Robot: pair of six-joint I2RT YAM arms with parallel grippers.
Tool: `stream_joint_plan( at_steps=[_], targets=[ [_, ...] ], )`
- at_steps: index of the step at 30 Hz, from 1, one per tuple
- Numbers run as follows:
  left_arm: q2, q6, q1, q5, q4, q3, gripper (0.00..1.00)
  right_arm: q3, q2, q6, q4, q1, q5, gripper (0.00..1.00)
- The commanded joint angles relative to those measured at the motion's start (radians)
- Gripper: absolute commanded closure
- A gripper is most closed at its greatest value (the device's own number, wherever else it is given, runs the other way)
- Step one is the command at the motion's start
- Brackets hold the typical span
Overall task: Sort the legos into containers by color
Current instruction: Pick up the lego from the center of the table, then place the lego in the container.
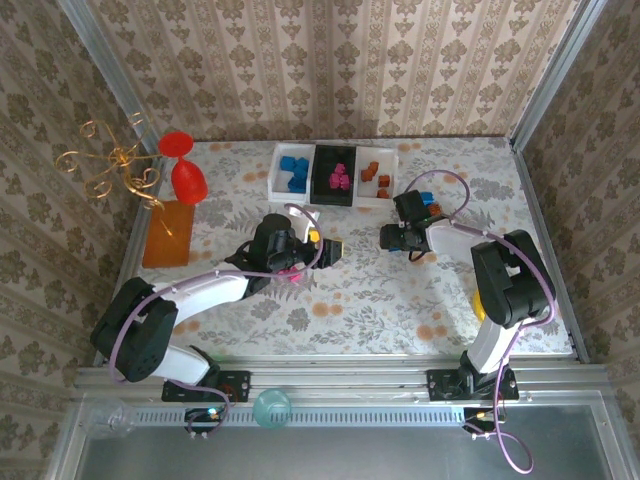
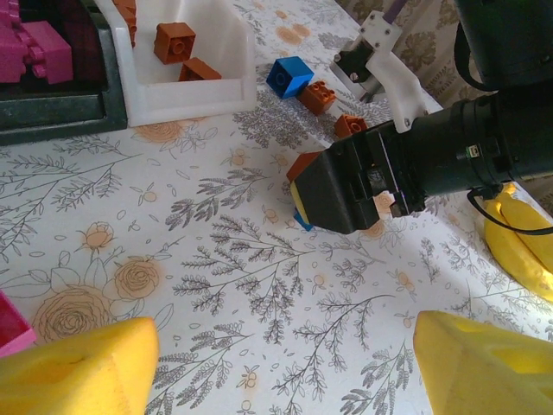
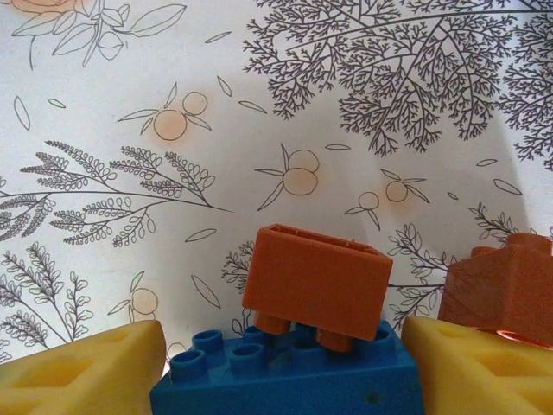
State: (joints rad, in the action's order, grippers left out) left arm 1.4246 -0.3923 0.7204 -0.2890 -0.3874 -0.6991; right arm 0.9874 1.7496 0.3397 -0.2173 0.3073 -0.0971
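Between the yellow pads of the right gripper [image 3: 285,367] sits a blue brick [image 3: 285,380], with an orange-brown brick [image 3: 315,281] perched crookedly on its studs. The pads stand close against the blue brick's two ends, but it cannot be told whether they press on it. Just beside one pad, a second orange-brown brick [image 3: 505,290] lies on the flowered table [image 3: 259,130].

The left gripper [image 2: 281,367] hangs over the table with its jaws wide apart and nothing between them. A pink brick [image 2: 10,327] lies on the table, well below its fingertips.

Past the right gripper's black body, a loose blue brick [image 2: 289,76] and two loose orange-brown bricks [image 2: 317,97] lie near the orange-brown bin [image 2: 190,95].

At the far edge of the table, three bins stand side by side. A white bin [image 1: 290,150] holds blue bricks, the black bin [image 1: 334,152] in the middle holds pink ones, and the third, also white, is the orange-brown bin.
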Motion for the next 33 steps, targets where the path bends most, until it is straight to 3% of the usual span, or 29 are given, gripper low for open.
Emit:
stream_joint_plan(
  at_steps=[1,12,21,26,33],
  targets=[
    [-0.026,-0.006,-0.001,0.014,-0.01,0.018,0.21,0.009,0.014,-0.009,0.001,-0.004,0.022,0.29],
    [-0.021,-0.06,-0.049,-0.008,-0.066,0.059,0.21,0.01,-0.014,-0.038,-0.023,0.021,0.065,0.35],
    [-0.088,-0.071,-0.161,0.005,0.003,0.066,0.21,0.055,-0.13,0.045,0.067,0.09,0.225,0.35],
    [-0.177,-0.083,-0.271,0.03,0.066,0.073,0.21,0.192,-0.045,0.111,0.158,0.17,0.265,0.35],
    [-0.28,-0.138,-0.399,0.026,0.102,0.106,0.2,0.491,0.214,0.183,0.296,0.228,0.266,0.35]
  ],
)
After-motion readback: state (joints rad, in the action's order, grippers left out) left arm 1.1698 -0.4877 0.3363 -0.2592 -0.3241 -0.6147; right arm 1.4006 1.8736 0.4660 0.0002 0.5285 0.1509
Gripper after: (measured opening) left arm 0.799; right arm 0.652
